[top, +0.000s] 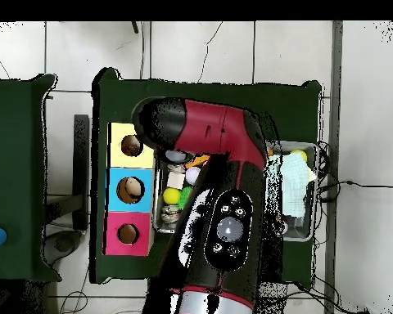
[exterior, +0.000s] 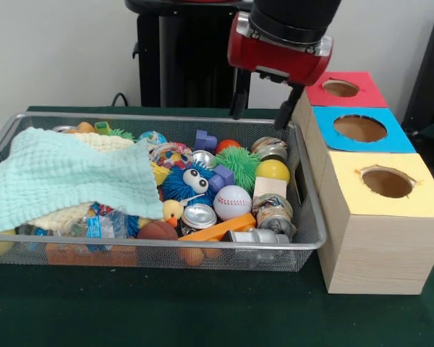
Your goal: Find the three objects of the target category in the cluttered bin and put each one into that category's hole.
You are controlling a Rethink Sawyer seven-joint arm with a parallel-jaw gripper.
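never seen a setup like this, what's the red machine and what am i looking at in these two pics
The red and black machine is a robot arm; the two dark prongs under it are its pincer, open and holding nothing, hanging high over the near side of the wire basket. One picture looks across the table toward the robot. The other looks straight down, where the arm hides most of the basket. The basket is full of toys, balls and cans, with a mint-green cloth draped on a cream cloth. Beside it stand three boxes, each with a round hole: yellow-topped, blue-topped and red-topped.
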